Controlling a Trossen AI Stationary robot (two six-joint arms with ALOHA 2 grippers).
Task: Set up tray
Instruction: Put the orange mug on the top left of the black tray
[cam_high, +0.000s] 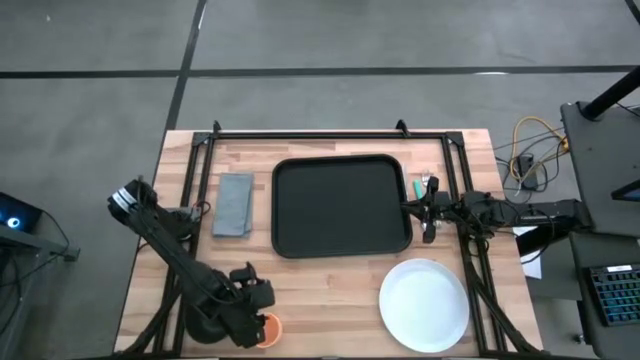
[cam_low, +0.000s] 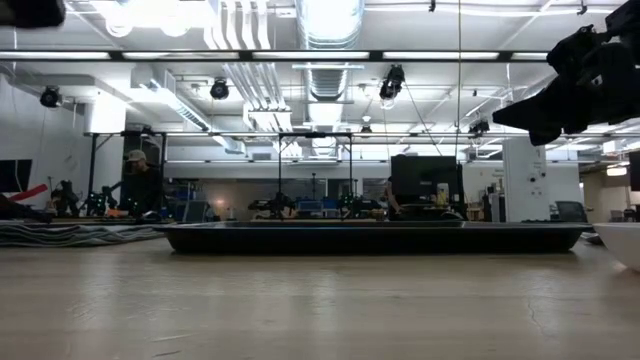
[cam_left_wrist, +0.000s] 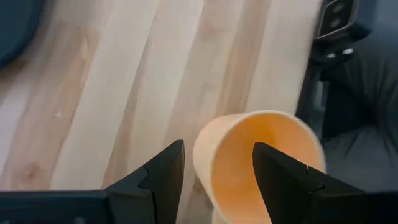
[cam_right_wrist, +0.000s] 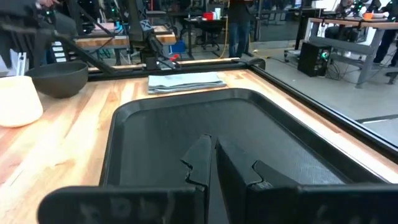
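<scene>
The black tray lies flat at the table's centre, and the low view shows its rim edge-on. An orange cup sits by the near edge, left of centre. My left gripper is open above the cup, not yet astride its wall. My right gripper is shut and hovers over the tray's right rim, high above the table in the low view. A grey folded napkin lies left of the tray. A white plate lies near its right front corner. My left gripper has one finger above and just outside the cup's wall and the other finger in front of the cup's open mouth. The outer finger does not touch the cup yet, but I cannot tell whether the other finger touches it.
A dark bowl stands near the cup on the table's near left part. Black frame rails run along the far edge and both sides. Small items lie beside the tray's far right corner. Bare wood shows between the cup and the plate.
</scene>
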